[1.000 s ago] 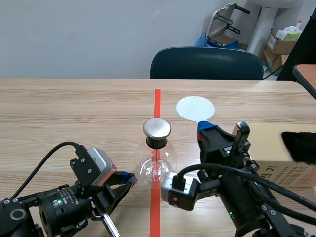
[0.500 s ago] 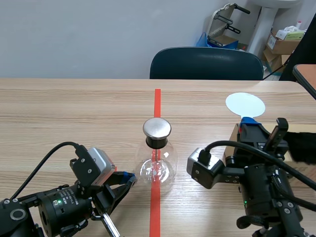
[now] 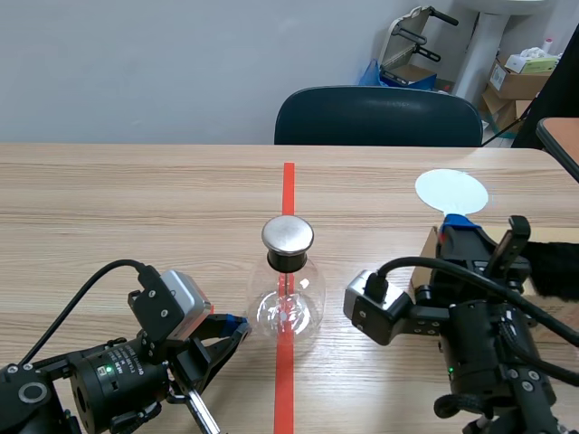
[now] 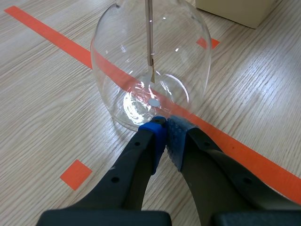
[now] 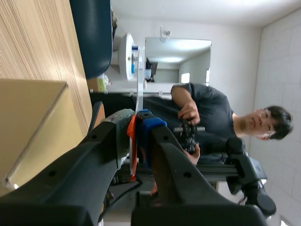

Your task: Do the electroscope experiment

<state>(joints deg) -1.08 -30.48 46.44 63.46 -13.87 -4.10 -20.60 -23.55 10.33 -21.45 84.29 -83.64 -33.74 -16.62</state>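
My right arm (image 3: 479, 362) has swung the white disc (image 3: 450, 192) off the electroscope (image 3: 287, 306). A second ago it hung at one o'clock just beside the metal cap (image 3: 288, 235); now it sits well apart at two o'clock, steady this last half-second. I judge the charging pass over. The right gripper (image 5: 135, 134) is clamped on the disc's handle (image 5: 138, 80). The electroscope stands mid-table; my left gripper (image 4: 164, 134), closed and empty, points at its base from eight o'clock.

Electroscope (image 3: 288, 271) on table (image 3: 136, 199) centre; chair (image 3: 378, 116) behind table.
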